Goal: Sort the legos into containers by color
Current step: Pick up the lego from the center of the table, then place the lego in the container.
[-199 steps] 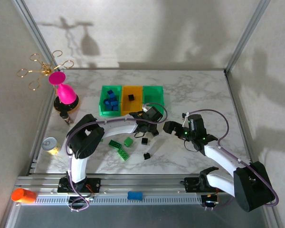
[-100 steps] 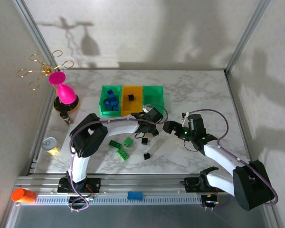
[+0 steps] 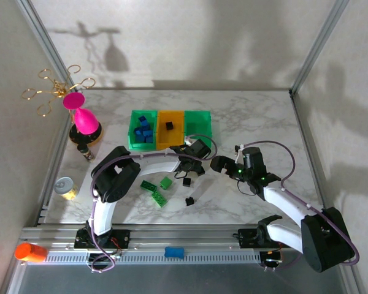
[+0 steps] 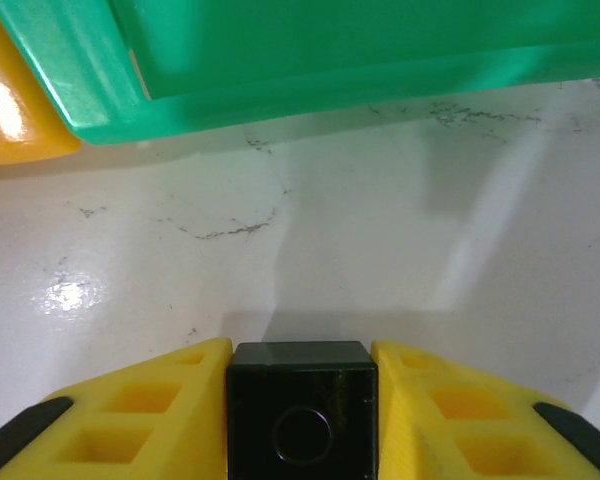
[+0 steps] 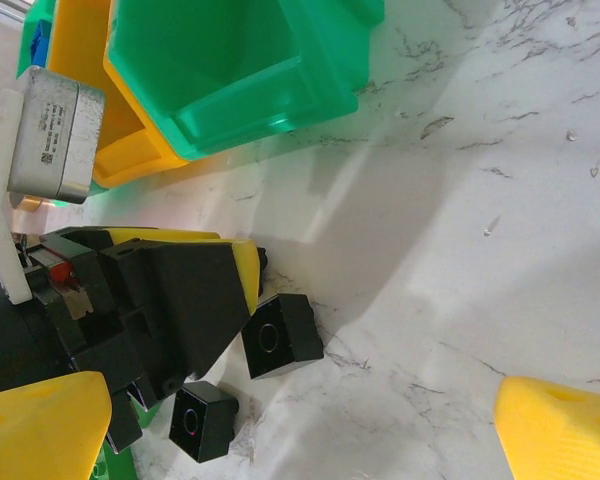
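The black lego (image 4: 302,420) sits between the fingertips of the left gripper (image 4: 302,370), low over the table (image 4: 380,250). Both yellow fingers (image 4: 170,400) lie flat against its sides with no gap showing, so I judge it gripped. Whether it has come off the table I cannot tell. It looks about square, with a round stud mark on the face toward the wrist camera, so there is no long axis to line up.

Straight ahead of the fingertips stands the near wall of a green bin (image 4: 330,60). The orange bin (image 4: 10,110) is joined to it and lies ahead and to the left of the fingers. In the top view a black brick (image 3: 169,125) lies in the orange bin, so that is likely where this one belongs. The coming move is then a lift, followed by a carry forward and left of the fingers, high enough to clear the near wall.

The right gripper (image 3: 219,163) hangs just beside the left one, its fingers spread wide with nothing between them. The left arm has the lego, so the carry is its own.
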You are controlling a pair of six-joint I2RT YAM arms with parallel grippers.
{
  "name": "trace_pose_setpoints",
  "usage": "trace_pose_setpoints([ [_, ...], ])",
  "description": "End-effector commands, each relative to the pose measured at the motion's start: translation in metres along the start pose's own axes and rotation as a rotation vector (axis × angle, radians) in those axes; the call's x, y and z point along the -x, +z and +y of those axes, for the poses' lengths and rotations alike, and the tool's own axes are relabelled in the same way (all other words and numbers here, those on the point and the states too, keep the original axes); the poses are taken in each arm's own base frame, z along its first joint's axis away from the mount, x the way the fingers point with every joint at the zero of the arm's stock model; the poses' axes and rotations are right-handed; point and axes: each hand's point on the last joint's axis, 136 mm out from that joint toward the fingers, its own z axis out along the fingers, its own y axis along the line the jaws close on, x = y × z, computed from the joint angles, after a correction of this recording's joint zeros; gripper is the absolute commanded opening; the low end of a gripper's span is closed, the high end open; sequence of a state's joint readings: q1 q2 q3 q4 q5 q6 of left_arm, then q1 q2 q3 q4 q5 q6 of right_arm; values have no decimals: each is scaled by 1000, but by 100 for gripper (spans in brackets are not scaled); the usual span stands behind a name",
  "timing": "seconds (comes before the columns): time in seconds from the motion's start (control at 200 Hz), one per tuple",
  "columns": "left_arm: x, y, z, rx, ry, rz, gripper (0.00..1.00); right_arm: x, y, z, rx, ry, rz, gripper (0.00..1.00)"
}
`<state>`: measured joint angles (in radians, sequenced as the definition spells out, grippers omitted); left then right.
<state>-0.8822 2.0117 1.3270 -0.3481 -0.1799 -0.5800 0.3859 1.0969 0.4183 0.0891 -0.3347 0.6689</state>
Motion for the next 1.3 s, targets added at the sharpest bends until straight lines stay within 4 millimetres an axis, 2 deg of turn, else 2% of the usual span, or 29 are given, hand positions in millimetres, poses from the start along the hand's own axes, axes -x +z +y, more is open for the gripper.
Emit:
trace_pose_setpoints([
  [0.0,0,-6,4,11,-1,-6,38,3,-5,2,6,-15,-12,99],
  [0.13,8,-25,6,-8,-17,-36,38,6,-8,9,27,-49,-22,99],
  [0.33,25,-62,25,12,-37,-103,39,11,-11,26,82,-100,-25,99],
  [0.461,49,-81,46,47,-56,-159,39,14,-8,39,101,-123,-20,99],
  [0.561,72,-85,67,64,-95,-192,39,14,-4,55,124,-161,-28,99],
  [0.721,110,-73,90,69,-146,-217,39,14,5,76,166,-178,-26,99],
  [0.906,140,-46,105,113,-171,-226,39,12,11,81,160,-180,-19,99],
  [1.081,152,-7,114,103,-197,-181,41,9,13,76,142,-174,-15,99],
  [1.176,157,2,117,98,-207,-173,42,9,12,77,148,-174,-16,99],
  [1.297,159,6,108,64,-192,-160,47,13,12,76,133,-179,-30,99],
])
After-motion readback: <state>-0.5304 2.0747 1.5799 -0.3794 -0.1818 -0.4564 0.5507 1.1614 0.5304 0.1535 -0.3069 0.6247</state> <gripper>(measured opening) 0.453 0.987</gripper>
